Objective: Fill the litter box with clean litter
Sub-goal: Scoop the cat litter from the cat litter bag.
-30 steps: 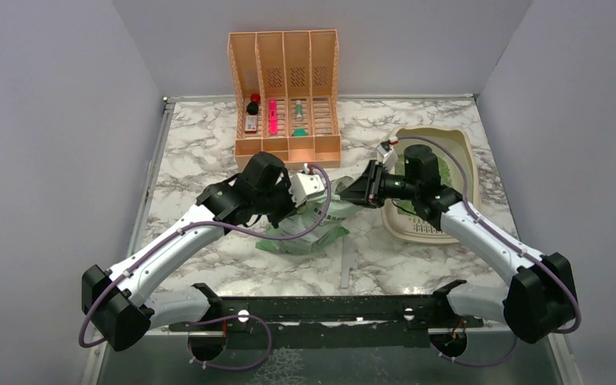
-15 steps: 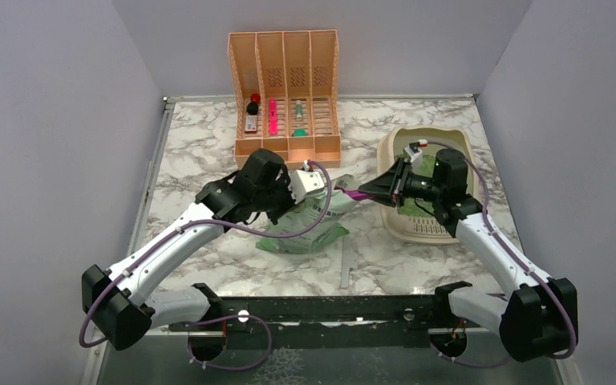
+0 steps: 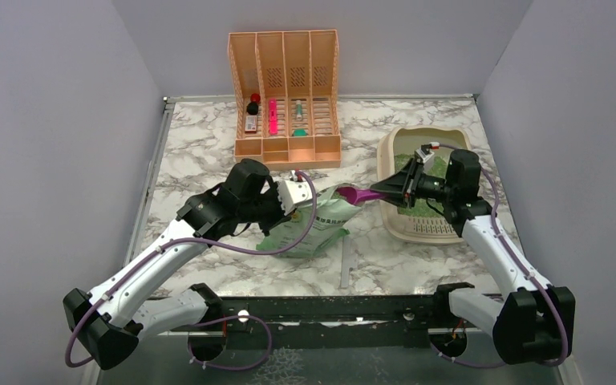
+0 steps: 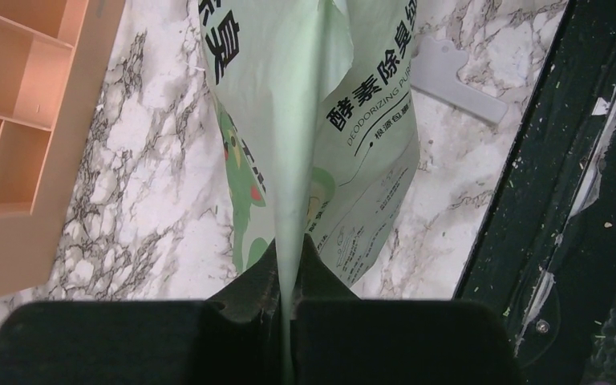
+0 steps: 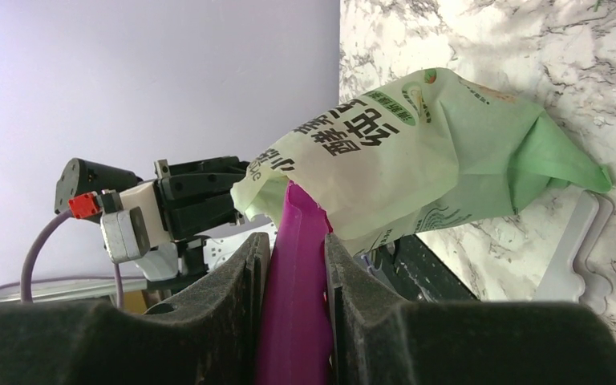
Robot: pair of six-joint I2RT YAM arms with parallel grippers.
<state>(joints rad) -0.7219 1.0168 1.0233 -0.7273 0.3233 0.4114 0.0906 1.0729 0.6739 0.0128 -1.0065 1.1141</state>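
Observation:
The beige litter box (image 3: 467, 152) stands at the right, with green clean litter (image 3: 401, 163) lying inside it. Just left of it, my right gripper (image 3: 395, 189) is shut on the handle of a purple scoop (image 3: 357, 195). The scoop's front end sits at the mouth of a pale green litter bag (image 3: 314, 224) that lies at mid-table. In the right wrist view the scoop (image 5: 293, 265) is clamped in my gripper (image 5: 295, 241) and its tip is tucked under the bag's (image 5: 417, 160) open edge. My left gripper (image 4: 289, 245) is shut on a fold of the bag (image 4: 353, 104).
A peach file organizer (image 3: 285, 92) holding markers and small items stands at the back centre. A flat grey plastic strip (image 3: 345, 263) lies on the marble in front of the bag. Grey walls close in both sides.
My right arm has drawn back to the right toward the litter box, bringing the purple scoop out to the bag's mouth. The left arm has shifted slightly toward the front, still holding the bag.

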